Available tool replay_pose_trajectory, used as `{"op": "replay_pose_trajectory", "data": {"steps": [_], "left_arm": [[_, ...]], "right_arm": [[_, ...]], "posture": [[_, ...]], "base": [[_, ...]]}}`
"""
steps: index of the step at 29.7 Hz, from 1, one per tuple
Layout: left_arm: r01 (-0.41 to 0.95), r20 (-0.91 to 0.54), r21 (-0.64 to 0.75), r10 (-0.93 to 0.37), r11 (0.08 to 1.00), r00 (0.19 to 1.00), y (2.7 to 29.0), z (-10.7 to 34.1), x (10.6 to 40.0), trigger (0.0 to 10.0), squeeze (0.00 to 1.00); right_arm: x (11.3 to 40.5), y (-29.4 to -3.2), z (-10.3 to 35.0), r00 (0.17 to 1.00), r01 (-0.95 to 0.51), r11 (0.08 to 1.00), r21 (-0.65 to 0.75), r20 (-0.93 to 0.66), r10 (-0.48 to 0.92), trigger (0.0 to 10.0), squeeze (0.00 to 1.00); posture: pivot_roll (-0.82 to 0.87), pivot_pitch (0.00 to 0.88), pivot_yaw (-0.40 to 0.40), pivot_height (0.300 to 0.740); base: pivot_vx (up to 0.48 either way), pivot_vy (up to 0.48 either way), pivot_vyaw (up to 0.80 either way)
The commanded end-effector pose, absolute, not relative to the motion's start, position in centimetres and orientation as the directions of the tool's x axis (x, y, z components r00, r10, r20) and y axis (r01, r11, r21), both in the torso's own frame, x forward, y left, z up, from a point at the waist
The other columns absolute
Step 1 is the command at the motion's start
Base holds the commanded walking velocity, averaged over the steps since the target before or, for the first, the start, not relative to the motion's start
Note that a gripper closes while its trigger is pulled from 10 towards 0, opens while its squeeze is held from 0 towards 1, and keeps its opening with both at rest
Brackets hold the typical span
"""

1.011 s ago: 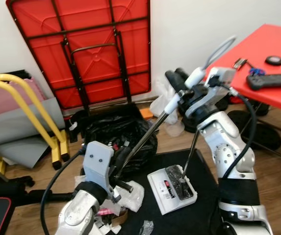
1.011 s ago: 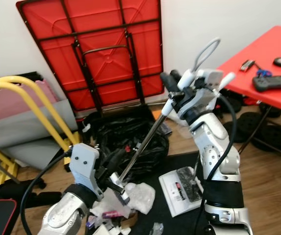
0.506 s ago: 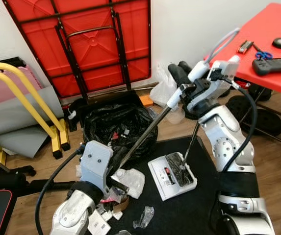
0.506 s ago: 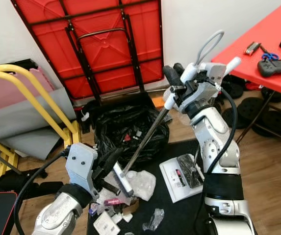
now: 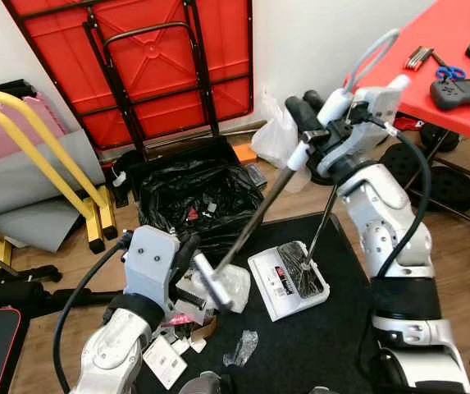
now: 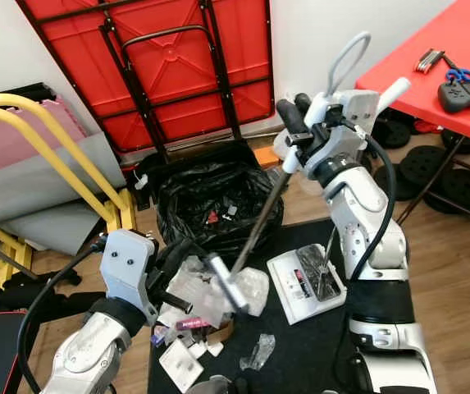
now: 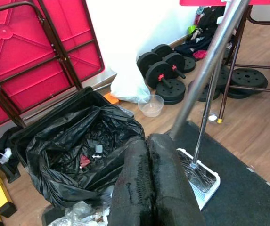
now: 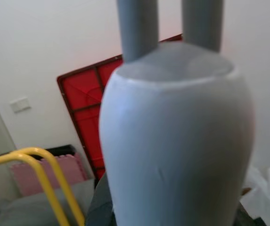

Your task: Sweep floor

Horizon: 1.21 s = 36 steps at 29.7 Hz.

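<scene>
Left wrist view: left hand (image 7: 152, 188) is closed on nothing beside broom shaft (image 7: 205, 66).

A black mat (image 5: 333, 345) on the wooden floor (image 5: 464, 246) carries a white dustpan (image 5: 288, 283) and scattered litter (image 5: 241, 348).

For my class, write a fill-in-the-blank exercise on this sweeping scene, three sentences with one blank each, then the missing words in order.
1. The white dustpan rests on a mat whose colour is ____.
2. The open rubbish bag in front of the folded red table is ____ in colour.
3. The left gripper is shut on nothing beside the broom's metal ____, while the right gripper holds the dustpan handle.

Missing words: black; black; pole
</scene>
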<state>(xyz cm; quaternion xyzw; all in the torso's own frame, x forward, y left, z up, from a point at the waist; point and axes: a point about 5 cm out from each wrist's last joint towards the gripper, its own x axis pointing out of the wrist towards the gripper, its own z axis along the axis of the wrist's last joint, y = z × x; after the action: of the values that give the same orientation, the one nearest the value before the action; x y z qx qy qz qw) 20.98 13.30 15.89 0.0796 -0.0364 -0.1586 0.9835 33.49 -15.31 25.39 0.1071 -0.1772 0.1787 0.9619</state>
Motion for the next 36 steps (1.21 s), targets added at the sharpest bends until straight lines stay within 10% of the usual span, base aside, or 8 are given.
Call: {"op": "replay_pose_trajectory", "data": {"steps": [1,36], "left_arm": [[0.239,0.023,0.167,-0.246,0.957,0.969,13.9,15.4,20.9,10.0,0.00],[0.245,0.017,0.154,-0.250,0.957,0.968,14.0,15.8,20.6,10.0,0.00]], "right_arm": [[33.0,-15.4,26.2,0.857,-0.385,0.914,0.128,0.417,0.303,10.0,0.00],[33.9,-13.9,25.8,0.858,-0.417,0.879,0.230,0.420,0.297,10.0,0.00]], "posture": [[0.02,0.173,0.065,0.740],[0.06,0.235,0.078,0.740]], "base": [[0.000,0.000,0.00],[0.000,0.000,0.00]]}}
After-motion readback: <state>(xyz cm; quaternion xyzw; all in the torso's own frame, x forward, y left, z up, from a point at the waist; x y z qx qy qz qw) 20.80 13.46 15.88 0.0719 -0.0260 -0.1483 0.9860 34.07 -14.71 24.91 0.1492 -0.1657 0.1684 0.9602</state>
